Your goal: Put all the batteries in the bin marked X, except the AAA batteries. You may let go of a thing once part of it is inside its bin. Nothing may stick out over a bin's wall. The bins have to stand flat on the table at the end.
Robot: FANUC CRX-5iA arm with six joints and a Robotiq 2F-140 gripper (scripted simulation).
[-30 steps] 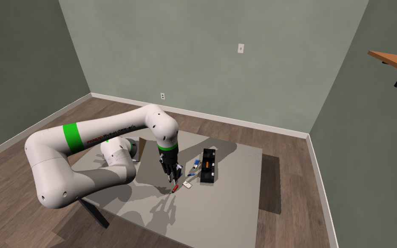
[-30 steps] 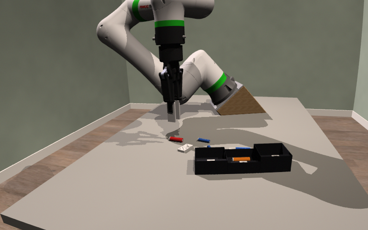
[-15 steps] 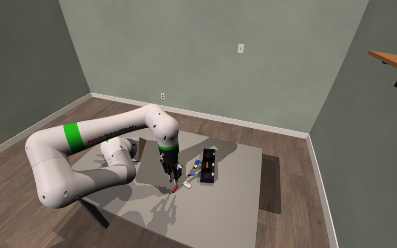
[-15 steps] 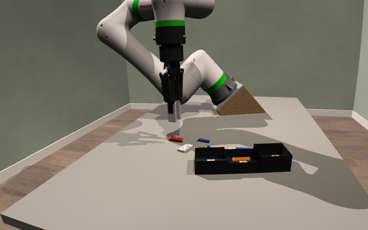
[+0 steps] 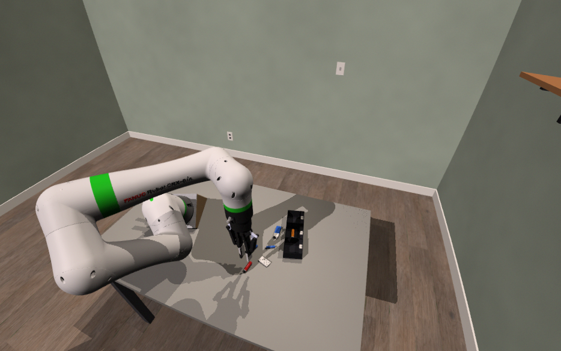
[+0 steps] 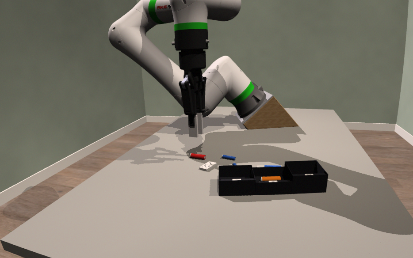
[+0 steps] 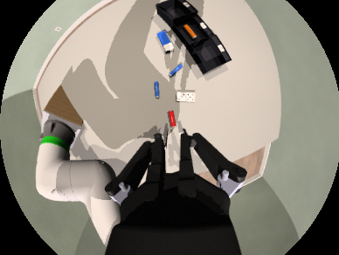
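My gripper (image 5: 244, 253) (image 6: 195, 132) (image 7: 172, 127) points straight down, its fingers a narrow gap apart with nothing between them. It hangs above the table, just short of a red battery (image 5: 247, 265) (image 6: 197, 156) (image 7: 172, 117) that lies flat. A black bin with three compartments (image 5: 294, 253) (image 6: 271, 188) (image 7: 216, 58) stands to the right. An orange battery (image 5: 292, 232) (image 6: 270, 178) (image 7: 190, 32) lies in its middle compartment. The bin labels are too small to read. A blue-and-white battery (image 5: 277, 231) (image 7: 164, 39) and two small blue batteries (image 5: 269, 247) (image 6: 228, 157) (image 7: 176, 70) (image 7: 155, 89) lie between gripper and bin.
A white domino (image 5: 264, 261) (image 6: 208, 165) (image 7: 186, 95) lies beside the red battery, toward the bin. The arm's base sits on a wooden wedge (image 6: 271, 117) at the table's back.
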